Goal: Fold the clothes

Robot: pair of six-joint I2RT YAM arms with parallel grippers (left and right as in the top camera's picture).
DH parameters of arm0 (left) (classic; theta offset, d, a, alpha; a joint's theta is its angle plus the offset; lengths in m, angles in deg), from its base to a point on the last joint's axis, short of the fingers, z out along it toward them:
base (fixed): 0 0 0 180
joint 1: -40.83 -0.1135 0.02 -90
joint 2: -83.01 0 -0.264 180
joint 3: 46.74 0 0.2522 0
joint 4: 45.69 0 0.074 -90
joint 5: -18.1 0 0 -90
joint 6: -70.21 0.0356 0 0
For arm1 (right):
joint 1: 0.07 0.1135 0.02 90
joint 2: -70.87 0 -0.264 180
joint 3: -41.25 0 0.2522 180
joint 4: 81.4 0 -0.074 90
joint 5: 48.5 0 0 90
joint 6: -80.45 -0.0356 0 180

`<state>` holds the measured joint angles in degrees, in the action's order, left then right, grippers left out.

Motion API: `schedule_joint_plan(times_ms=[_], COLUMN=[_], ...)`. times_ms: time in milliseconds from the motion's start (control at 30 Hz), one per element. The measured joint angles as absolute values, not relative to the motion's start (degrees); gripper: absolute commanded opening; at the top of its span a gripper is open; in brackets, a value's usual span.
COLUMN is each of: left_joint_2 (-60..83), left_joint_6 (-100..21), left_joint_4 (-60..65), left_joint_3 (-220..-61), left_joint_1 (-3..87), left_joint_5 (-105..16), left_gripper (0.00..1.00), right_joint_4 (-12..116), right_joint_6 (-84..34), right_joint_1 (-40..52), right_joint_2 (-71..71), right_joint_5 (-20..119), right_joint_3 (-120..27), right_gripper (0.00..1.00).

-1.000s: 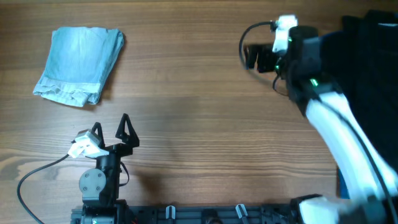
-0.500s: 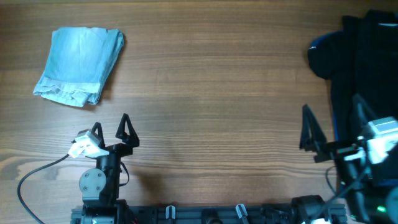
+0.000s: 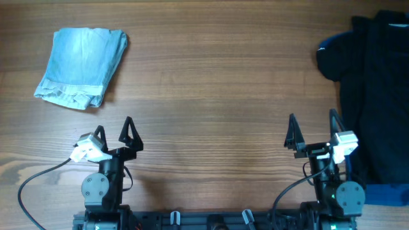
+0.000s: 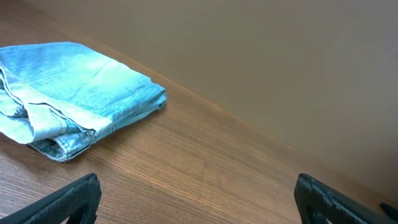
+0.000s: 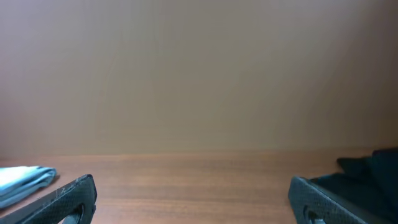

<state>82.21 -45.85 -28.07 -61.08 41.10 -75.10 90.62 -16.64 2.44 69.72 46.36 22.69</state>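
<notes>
The clothes, light blue denim shorts [image 3: 82,66], lie folded into a compact bundle at the table's far left; the left wrist view shows them [image 4: 68,93] at upper left. My left gripper [image 3: 113,130] rests near the front edge, well short of the shorts, open and empty. My right gripper [image 3: 313,125] sits at the front right, also open with nothing between its fingers. In the wrist views only bare wood lies between each pair of fingertips [image 4: 68,199] [image 5: 71,196].
A heap of black garments [image 3: 374,83] with blue trim covers the right edge of the wooden table [image 3: 211,96], just beside my right gripper; it shows at the right of the right wrist view [image 5: 373,165]. Cables trail from the cameras on both grippers.
The right arm has pulled back from the far right of the table to its resting place at the front edge. The left arm and the shorts have not moved.
</notes>
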Motion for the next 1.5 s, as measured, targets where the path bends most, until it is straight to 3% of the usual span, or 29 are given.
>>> schedule_joint_plan(times_ms=[367,1500], left_joint_2=[82.21,82.21], left_joint_6=[-45.85,-45.85], left_joint_4=[-28.07,-28.07], left_joint_3=[-61.08,-61.08], left_joint_1=[41.1,41.1], left_joint_5=[-75.1,-75.1], left_gripper=[1.0,1.0], right_joint_4=[84.78,84.85], right_joint_6=[-18.94,-19.0], right_joint_1=[2.44,2.44], right_joint_2=[69.85,69.7], right_joint_5=[46.36,46.36], right_joint_3=[27.13,27.13], right_gripper=[1.0,1.0])
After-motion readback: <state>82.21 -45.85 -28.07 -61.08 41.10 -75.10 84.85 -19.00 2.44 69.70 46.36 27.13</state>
